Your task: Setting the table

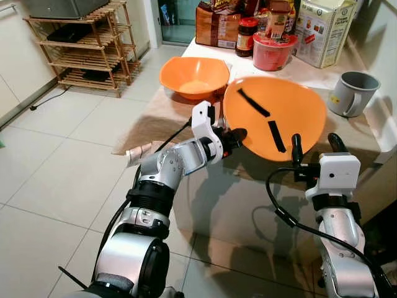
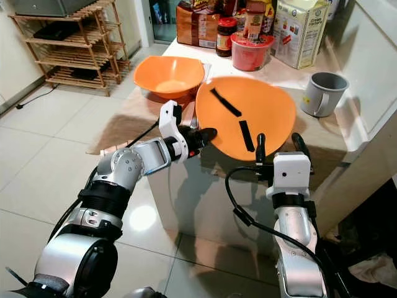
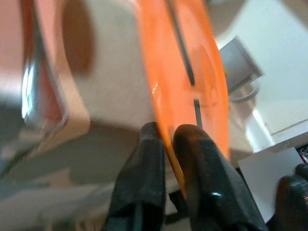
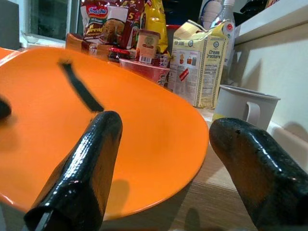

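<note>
A big orange plate (image 1: 279, 112) with two black strips on its face hangs tilted over the front of the table (image 1: 155, 118). My left gripper (image 1: 234, 138) is shut on the plate's left rim; in the left wrist view its two black fingers (image 3: 149, 159) pinch the orange edge (image 3: 183, 72). My right gripper (image 1: 316, 146) stands open just in front of the plate's near right edge, one finger (image 4: 86, 163) in front of its face and the other beside it, touching nothing. An orange bowl (image 1: 193, 76) sits on the table behind the left gripper.
A grey mug (image 1: 353, 93) stands to the right of the plate. A red cup (image 1: 271, 51), jars, snack bags and a cracker box (image 1: 322, 31) crowd the back of the table. A wooden rack (image 1: 87, 46) stands at the far left on tiled floor.
</note>
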`<state>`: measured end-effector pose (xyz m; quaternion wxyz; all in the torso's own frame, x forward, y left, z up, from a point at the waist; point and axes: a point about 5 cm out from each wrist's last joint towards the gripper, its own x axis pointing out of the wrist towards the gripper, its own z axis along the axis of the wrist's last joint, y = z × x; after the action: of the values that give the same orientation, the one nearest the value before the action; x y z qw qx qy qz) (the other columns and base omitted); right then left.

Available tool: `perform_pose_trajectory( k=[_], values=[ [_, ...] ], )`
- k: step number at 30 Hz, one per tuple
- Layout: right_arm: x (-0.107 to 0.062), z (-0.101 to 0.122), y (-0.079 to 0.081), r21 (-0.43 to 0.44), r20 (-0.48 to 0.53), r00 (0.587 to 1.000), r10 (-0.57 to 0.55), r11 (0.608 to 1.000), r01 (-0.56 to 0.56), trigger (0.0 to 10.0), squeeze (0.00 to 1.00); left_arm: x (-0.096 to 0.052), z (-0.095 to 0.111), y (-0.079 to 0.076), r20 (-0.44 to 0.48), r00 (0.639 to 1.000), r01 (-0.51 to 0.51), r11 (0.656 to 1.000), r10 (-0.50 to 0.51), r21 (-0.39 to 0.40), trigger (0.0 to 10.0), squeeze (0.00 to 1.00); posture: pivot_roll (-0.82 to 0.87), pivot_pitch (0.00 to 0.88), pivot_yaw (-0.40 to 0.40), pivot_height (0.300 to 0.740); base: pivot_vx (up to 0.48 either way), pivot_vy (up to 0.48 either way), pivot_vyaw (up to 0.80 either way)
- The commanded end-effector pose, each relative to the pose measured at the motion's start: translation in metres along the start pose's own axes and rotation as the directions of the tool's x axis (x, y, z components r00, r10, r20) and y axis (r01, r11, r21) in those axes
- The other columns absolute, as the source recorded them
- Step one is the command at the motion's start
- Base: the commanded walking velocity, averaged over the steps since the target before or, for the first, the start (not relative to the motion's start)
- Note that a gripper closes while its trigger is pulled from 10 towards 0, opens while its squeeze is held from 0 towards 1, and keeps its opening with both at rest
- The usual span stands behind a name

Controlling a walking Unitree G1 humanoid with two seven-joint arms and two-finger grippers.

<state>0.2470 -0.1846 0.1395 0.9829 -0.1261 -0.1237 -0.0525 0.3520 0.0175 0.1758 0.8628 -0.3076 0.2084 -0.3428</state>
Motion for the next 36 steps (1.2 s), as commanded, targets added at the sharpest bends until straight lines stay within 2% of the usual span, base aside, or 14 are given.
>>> perform_pose_trajectory(
  k=[1, 10, 11, 14, 19, 21, 22, 23, 25, 27, 29, 34, 36],
  values=[
    [0.000, 0.005, 0.001, -0.002, 0.014, 1.000, 0.006, 1.000, -0.006, 10.0, 0.00, 0.017, -0.004, -0.046, 0.022, 0.988, 0.154, 0.988, -0.154, -0.003, 0.0, 0.00, -0.11, 0.000, 0.067, 0.723, 0.000, 0.000, 0.00],
    [0.000, 0.003, 0.002, 0.001, 0.009, 1.000, 0.009, 1.000, -0.009, 10.0, 0.00, 0.010, 0.009, -0.047, 0.121, 0.982, 0.132, 0.983, -0.147, 0.125, 0.0, 0.00, -0.10, 0.000, 0.066, 0.723, 0.000, 0.000, 0.00],
    [0.000, 0.003, 0.003, 0.001, 0.009, 1.000, 0.010, 1.000, -0.010, 10.0, 0.00, 0.006, 0.014, -0.048, 0.169, 0.975, 0.110, 0.972, -0.147, 0.208, 0.0, 0.00, -0.10, 0.000, 0.065, 0.723, 0.000, 0.000, 0.00],
    [0.000, 0.003, 0.003, 0.001, 0.008, 1.000, 0.011, 1.000, -0.011, 10.0, 0.00, 0.001, 0.019, -0.046, 0.231, 0.963, 0.064, 0.948, -0.141, 0.312, 0.0, 0.00, -0.10, 0.000, 0.063, 0.723, 0.000, 0.000, 0.00],
    [-0.001, 0.002, 0.004, 0.002, 0.006, 1.000, 0.013, 1.000, -0.014, 10.0, 0.00, -0.005, 0.025, -0.043, 0.300, 0.944, 0.040, 0.953, -0.135, 0.301, 0.0, 0.00, -0.09, 0.000, 0.062, 0.723, 0.000, 0.000, 0.00],
    [0.000, 0.002, 0.003, 0.000, 0.008, 1.000, 0.016, 1.000, -0.016, 10.0, 0.00, -0.014, 0.035, -0.047, 0.363, 0.919, 0.011, 0.929, -0.155, 0.371, 0.0, 0.00, -0.09, 0.000, 0.060, 0.723, 0.000, 0.000, 0.00],
    [0.000, 0.002, 0.003, 0.000, 0.008, 1.000, 0.016, 1.000, -0.016, 10.0, 0.00, -0.014, 0.035, -0.047, 0.363, 0.919, 0.011, 0.929, -0.155, 0.371, 0.0, 0.00, -0.09, 0.000, 0.060, 0.723, 0.000, 0.000, 0.00],
    [0.000, 0.002, 0.003, 0.000, 0.009, 1.000, 0.015, 1.000, -0.015, 10.0, 0.00, -0.020, 0.040, -0.048, 0.401, 0.901, -0.031, 0.898, -0.164, 0.439, 0.0, 0.00, -0.09, 0.000, 0.061, 0.723, 0.000, 0.000, 0.00],
    [0.000, 0.002, 0.002, -0.001, 0.011, 1.000, 0.014, 1.000, -0.014, 10.0, 0.00, -0.027, 0.044, -0.049, 0.441, 0.878, -0.072, 0.859, -0.187, 0.508, 0.0, 0.00, -0.09, 0.000, 0.060, 0.723, 0.000, 0.000, 0.00],
    [0.001, 0.003, 0.002, 0.000, 0.015, 1.000, 0.011, 1.000, -0.011, 10.0, 0.00, -0.035, 0.045, -0.051, 0.474, 0.853, -0.130, 0.790, -0.220, 0.599, 0.0, 0.00, -0.08, 0.000, 0.058, 0.723, 0.000, 0.000, 0.00],
    [0.001, 0.002, 0.001, 0.000, 0.015, 1.000, 0.009, 1.000, -0.009, 10.0, 0.00, -0.041, 0.041, -0.046, 0.479, 0.847, -0.166, 0.744, -0.228, 0.647, 0.0, 0.00, -0.08, 0.000, 0.058, 0.723, 0.000, 0.000, 0.00],
    [0.000, 0.002, 0.001, 0.000, 0.016, 1.000, 0.006, 1.000, -0.006, 10.0, 0.00, -0.047, 0.033, -0.041, 0.462, 0.855, -0.169, 0.719, -0.233, 0.675, 0.0, 0.00, -0.08, 0.000, 0.058, 0.723, 0.000, 0.000, 0.00],
    [0.000, 0.003, 0.000, -0.001, 0.019, 1.000, 0.002, 1.000, -0.002, 10.0, 0.00, -0.055, 0.026, -0.038, 0.452, 0.860, -0.161, 0.714, -0.237, 0.681, 0.0, 0.00, -0.08, 0.000, 0.057, 0.723, 0.000, 0.000, 0.00]
  ],
)
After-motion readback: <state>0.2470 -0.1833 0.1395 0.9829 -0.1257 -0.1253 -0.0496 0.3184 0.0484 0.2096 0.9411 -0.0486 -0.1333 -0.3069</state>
